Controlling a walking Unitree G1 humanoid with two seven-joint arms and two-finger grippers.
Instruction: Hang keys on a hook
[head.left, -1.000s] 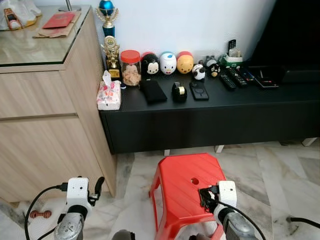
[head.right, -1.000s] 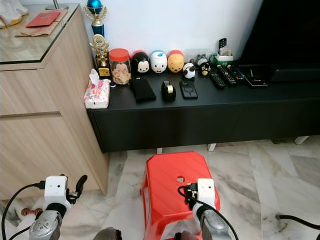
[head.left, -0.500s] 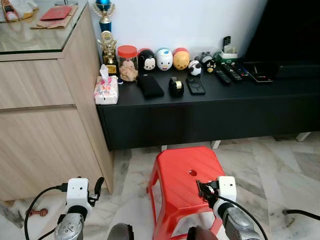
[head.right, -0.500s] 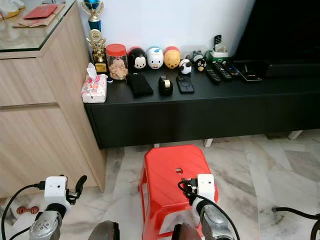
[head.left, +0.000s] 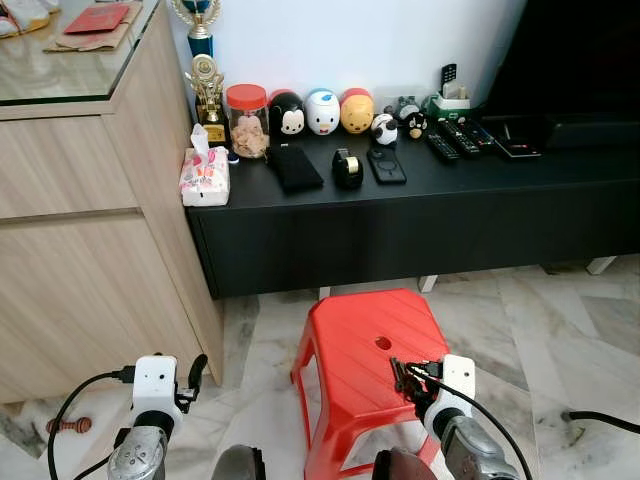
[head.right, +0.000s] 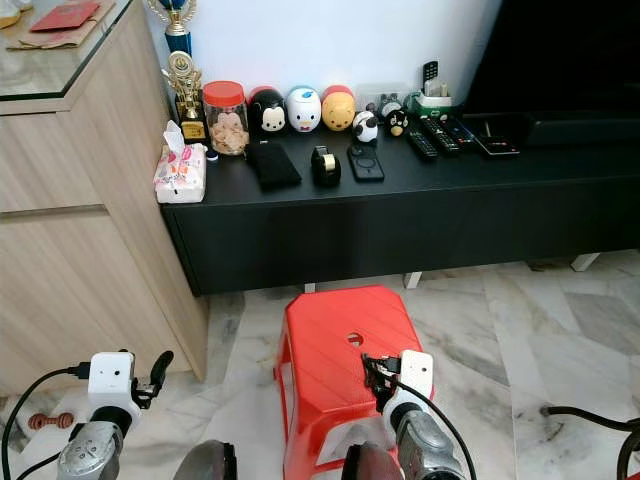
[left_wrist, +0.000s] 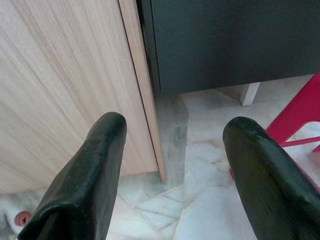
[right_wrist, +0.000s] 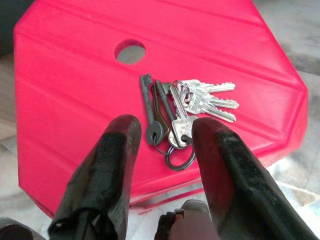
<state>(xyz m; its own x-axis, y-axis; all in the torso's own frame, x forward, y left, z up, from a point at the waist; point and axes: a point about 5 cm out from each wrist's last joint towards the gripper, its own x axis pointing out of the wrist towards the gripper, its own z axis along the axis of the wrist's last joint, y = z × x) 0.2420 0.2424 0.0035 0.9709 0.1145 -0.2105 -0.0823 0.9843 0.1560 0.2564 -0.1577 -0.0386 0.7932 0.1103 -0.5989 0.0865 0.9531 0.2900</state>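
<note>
A bunch of silver and dark keys (right_wrist: 182, 112) on a ring lies flat on the top of a red plastic stool (head.left: 350, 340), just beside its round hole. My right gripper (right_wrist: 165, 131) is open and low over the stool. Its two black fingers (right_wrist: 117, 150) stand either side of the key ring's near end. From the head, the right gripper (head.left: 405, 376) is at the stool's near right corner. My left gripper (head.left: 196, 372) hangs open and holds nothing at the lower left, facing the wooden cabinet's side (left_wrist: 60, 75).
A black low console (head.left: 400, 215) runs along the white wall, with jars, figurines, a phone, a tape dispenser and remotes on it. A wooden cabinet (head.left: 80, 230) stands to the left. The floor is marble (head.left: 570, 330), and a black cable (head.left: 600, 420) lies at right.
The whole view has shifted, so the console and stool now sit slightly higher. The right gripper has stayed over the stool's near right corner, and the left arm is unchanged.
</note>
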